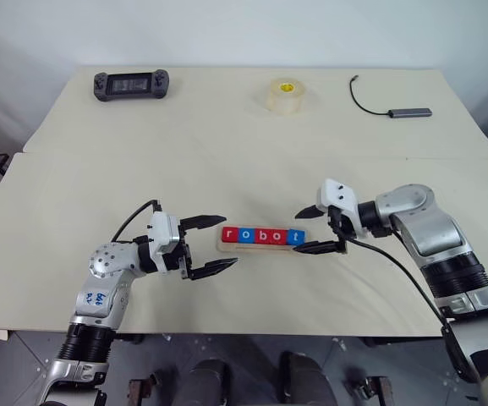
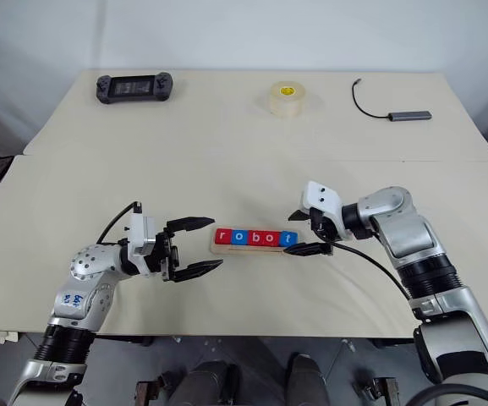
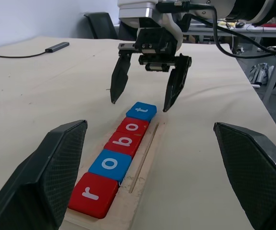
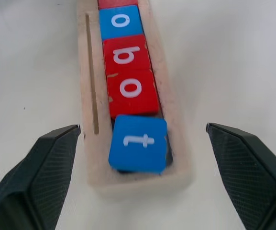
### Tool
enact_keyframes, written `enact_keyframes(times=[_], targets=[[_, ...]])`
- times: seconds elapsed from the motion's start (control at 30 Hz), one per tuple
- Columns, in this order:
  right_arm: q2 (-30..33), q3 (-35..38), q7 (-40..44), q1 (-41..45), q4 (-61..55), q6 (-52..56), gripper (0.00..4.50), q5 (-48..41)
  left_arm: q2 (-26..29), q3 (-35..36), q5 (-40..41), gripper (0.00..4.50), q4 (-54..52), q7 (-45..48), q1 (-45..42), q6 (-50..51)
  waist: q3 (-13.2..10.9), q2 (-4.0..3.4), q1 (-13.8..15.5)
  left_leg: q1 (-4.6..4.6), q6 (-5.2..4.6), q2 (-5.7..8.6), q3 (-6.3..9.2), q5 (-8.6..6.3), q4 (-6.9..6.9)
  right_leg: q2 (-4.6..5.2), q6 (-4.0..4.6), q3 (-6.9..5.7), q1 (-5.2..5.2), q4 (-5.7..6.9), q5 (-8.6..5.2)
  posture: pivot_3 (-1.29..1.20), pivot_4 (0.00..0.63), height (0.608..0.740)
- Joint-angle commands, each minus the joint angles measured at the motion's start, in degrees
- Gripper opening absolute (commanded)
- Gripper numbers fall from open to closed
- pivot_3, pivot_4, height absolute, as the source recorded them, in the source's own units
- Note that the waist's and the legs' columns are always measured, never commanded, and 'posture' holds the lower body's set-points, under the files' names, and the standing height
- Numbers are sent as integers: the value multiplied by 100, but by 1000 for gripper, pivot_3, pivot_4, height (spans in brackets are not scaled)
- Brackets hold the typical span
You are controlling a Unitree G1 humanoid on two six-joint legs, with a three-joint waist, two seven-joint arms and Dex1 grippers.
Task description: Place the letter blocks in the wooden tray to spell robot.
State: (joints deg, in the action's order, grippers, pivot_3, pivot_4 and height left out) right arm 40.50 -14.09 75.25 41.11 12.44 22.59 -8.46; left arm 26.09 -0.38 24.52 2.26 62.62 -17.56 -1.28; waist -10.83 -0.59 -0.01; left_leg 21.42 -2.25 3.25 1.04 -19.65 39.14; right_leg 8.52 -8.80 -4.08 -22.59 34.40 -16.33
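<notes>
Head views: 5 letter blocks (image 1: 262,236) seated in the wooden tray (image 1: 260,247) near the middle of the worktop (image 1: 227,152), reading r, o, b, o, t from left to right. Left tool (image 1: 212,245) level, just left of the tray's left end, fingers spread, grasping nothing. Right tool (image 1: 312,229) angled down toward the left, straddling the tray's right end, fingers wide and released. Far off on the worktop: a handheld console (image 1: 131,84), a tape roll (image 1: 286,94), a cable with adapter (image 1: 393,106).

Left wrist view: row of blocks running away along the tray, red r (image 3: 94,194) nearest, blue t (image 3: 141,111) farthest, right tool (image 3: 145,100) hanging open just above the t.

Right wrist view: blue t (image 4: 138,143) sitting slightly askew at the tray end, one edge seemingly riding up, not quite flush.

Judgement: small, light, rigid tiles with smooth faces, likely slippery; best pinched across 2 opposite side edges. Light tray, liable to slide if nudged
</notes>
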Motion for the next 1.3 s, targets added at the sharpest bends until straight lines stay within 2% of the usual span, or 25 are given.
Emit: enact_keyframes(times=[0.03,0.2,0.4,0.9,1.0,1.17,1.3], targets=[[300,339,17,-149,-278,79,3839,-132,37,41,20,4500,-209,-3,12,-62,0,0,4,0,0,0,0,0,0,1,0,0,0,0,0,0,150,740],[398,343,-97,-351,-260,53,2146,-48,33,32,27,4500,-208,9,1,-58,0,0,-1,0,0,-1,-1,0,0,-1,0,0,1,0,0,0,150,740],[208,270,-331,-333,-146,-45,35,32,35,32,18,4500,-167,24,-32,-71,0,0,-7,0,0,-3,-2,0,0,-2,0,1,0,0,0,0,150,740],[43,218,-573,-274,-246,-65,35,75,45,31,-1,4500,-162,5,-38,-65,0,0,-5,0,0,-1,-2,0,2,-1,0,1,1,0,0,0,150,740],[72,409,-707,-385,-403,-232,35,-2,41,17,-15,4500,-151,1,-48,-58,0,0,2,0,0,-1,-2,0,2,-1,0,1,1,0,0,0,150,740],[283,1127,-670,-1041,-840,-754,35,-462,149,100,-17,4500,-130,13,5,-55,0,0,37,1,0,0,0,0,1,0,0,-1,1,0,0,0,150,740],[225,2006,-529,-1962,-1011,-1766,919,-1012,396,277,24,4500,-44,78,82,-65,0,0,38,0,0,-2,-1,0,1,-2,0,-2,4,0,0,0,150,740]])
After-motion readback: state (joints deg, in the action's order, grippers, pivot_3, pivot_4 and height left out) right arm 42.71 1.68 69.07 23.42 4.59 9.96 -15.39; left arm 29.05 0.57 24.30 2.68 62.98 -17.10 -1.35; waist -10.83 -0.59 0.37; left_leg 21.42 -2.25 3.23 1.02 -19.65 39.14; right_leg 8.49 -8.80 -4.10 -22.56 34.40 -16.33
